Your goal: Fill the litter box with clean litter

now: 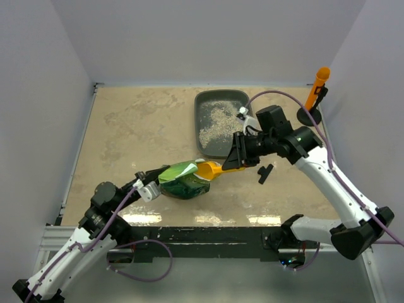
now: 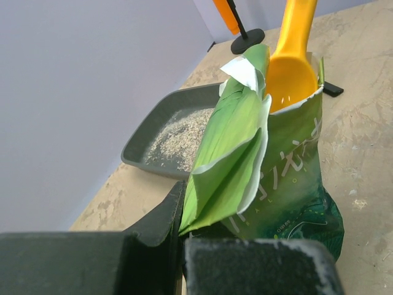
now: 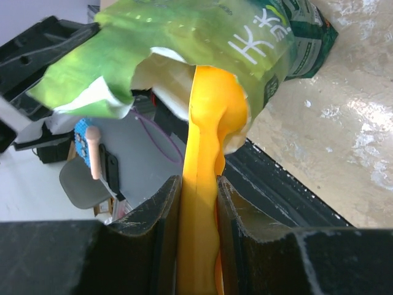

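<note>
Top external view: left gripper [image 1: 153,180] pinches the green bag [image 1: 184,180] rim. Right gripper [image 3: 198,203] clamps the yellow scoop [image 3: 206,184], bowl inside the bag; litter box [image 1: 205,101] holds clean litter [image 1: 216,123].

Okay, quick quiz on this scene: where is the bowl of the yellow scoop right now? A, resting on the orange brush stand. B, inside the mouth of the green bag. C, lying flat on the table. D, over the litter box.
B: the yellow scoop, held by its handle in the right gripper, has its bowl pushed into the torn mouth of the green bag, short of the litter box.
</note>
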Robot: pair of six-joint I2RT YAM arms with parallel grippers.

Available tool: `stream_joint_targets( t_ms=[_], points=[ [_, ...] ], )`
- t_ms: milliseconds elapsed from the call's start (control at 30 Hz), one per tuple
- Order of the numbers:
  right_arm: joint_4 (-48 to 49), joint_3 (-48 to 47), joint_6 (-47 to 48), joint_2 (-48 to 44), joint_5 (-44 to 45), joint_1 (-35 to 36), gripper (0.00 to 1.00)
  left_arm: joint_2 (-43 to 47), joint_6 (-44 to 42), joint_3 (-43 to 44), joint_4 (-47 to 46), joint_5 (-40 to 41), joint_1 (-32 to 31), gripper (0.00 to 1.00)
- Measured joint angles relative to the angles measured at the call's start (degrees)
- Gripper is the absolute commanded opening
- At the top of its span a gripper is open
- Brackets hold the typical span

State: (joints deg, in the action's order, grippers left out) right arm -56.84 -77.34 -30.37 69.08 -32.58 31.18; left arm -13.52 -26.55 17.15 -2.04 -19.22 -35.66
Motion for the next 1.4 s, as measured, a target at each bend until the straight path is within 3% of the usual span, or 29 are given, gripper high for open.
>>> stream_joint_targets(
  t_ms=[267, 333, 500, 967, 1400],
  points=[
    [7.41, 5.05, -3.65, 7.37, 4.33, 4.61, 0.00, 0.59, 0.28, 0.00, 0.55, -0.57, -0.04, 0.00],
    [8.35, 5.49, -4.39, 8.48, 4.52, 4.94, 0.14, 0.59, 0.44, 0.00, 0.68, -0.74, -0.11, 0.00],
    [9.40, 5.46, -5.51, 8.92, 5.07, 5.20, 0.31, 0.59, 0.46, 0.00, 0.68, -0.74, -0.11, 0.00],
    [5.18, -3.19, -5.07, 8.24, 12.13, 5.53, 0.47, 0.04, 0.44, 0.00, 0.00, -0.76, -0.11, 0.00],
    [0.68, -1.18, -4.42, 1.64, 18.16, 5.53, 0.53, -0.39, 0.44, 0.00, -0.42, -0.76, -0.11, 0.00]
  ],
)
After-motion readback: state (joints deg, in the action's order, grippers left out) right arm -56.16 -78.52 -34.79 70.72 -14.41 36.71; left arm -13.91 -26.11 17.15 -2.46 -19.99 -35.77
